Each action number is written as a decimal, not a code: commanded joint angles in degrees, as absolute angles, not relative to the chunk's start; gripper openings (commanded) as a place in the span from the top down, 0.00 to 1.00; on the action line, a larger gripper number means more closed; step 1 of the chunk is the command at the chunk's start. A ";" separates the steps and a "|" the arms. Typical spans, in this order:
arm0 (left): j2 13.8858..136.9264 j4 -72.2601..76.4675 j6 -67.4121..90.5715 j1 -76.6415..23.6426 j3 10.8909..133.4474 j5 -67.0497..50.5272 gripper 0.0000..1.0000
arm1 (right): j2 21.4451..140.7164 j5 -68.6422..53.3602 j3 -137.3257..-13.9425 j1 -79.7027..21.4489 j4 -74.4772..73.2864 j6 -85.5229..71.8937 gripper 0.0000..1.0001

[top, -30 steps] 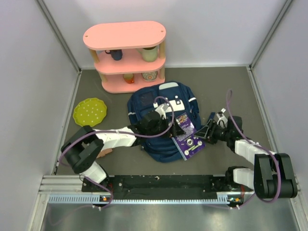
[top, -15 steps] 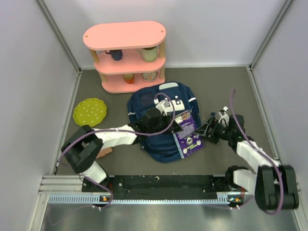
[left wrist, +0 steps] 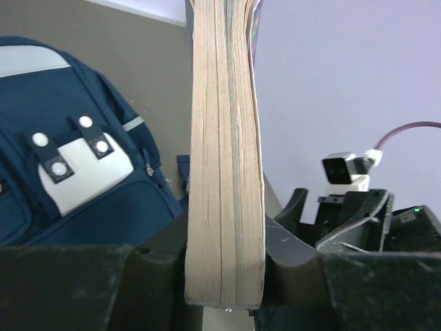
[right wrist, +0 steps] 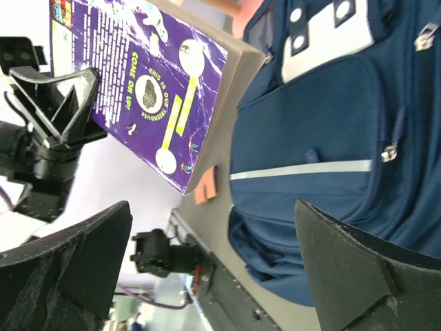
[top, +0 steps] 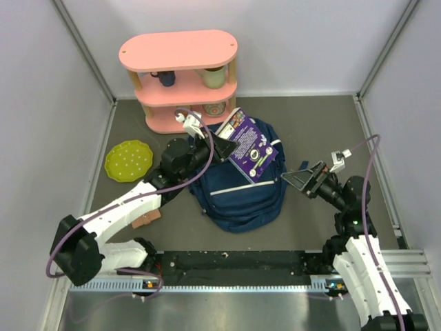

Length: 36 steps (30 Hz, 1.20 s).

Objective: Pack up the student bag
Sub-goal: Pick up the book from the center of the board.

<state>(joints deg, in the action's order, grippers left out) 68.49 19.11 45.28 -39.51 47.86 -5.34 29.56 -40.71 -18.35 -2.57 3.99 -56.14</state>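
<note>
Dark grey-brown table point(top: 324, 131) boxed in by pale walls, with the metal rail point(top: 227, 279) for both arm bases right at the near edge.

Closest in on the right, the right gripper point(top: 298, 181) hangs just off the right side of the bag. Its jaws are spread wide with nothing between them, and it isn't touching anything. There's a small orange-brown thing point(top: 147, 219) on the table by the left arm; can't make out what it is.

The student bag point(top: 238, 196) lies flat mid-table, front pocket up, with its top end pointing toward the shelf.

Over that top end, the left gripper point(top: 219, 146) is clamped on a purple book point(top: 249, 150). In the wrist view the page edge point(left wrist: 224, 172) sits squeezed between both fingers. The book is tilted, cover facing up. Whether its lower corner touches the fabric, I can't tell.

A green spotted plate point(top: 129, 161) sits well to the left of the bag. A pink two-tier shelf point(top: 178, 52) stands against the back wall, just past the bag, with a dark mug point(top: 164, 78) and a pale cup point(top: 213, 77) on it.
</note>
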 commanded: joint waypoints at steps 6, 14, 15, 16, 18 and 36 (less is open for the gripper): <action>70.48 41.91 56.33 -39.64 46.23 -13.27 1.00 | 35.66 -37.53 -17.14 -10.63 22.39 -69.07 0.01; 76.02 52.91 64.60 -39.99 45.26 -18.36 1.00 | 49.56 -36.47 -16.87 -12.22 45.30 -73.30 0.01; 76.37 53.52 64.86 -39.99 45.35 -18.54 1.00 | 50.70 -36.13 -16.96 -12.39 47.44 -74.95 0.02; 76.81 53.87 65.21 -39.99 45.26 -18.81 1.00 | 52.98 -35.86 -16.88 -12.39 49.37 -75.75 0.08; 77.08 54.14 65.39 -39.90 45.00 -18.72 1.00 | 54.48 -35.25 -16.53 -12.39 56.58 -77.94 0.32; 77.27 33.35 51.73 -39.82 46.23 -21.54 0.06 | 48.91 -32.71 -14.94 -12.57 53.22 -76.13 1.00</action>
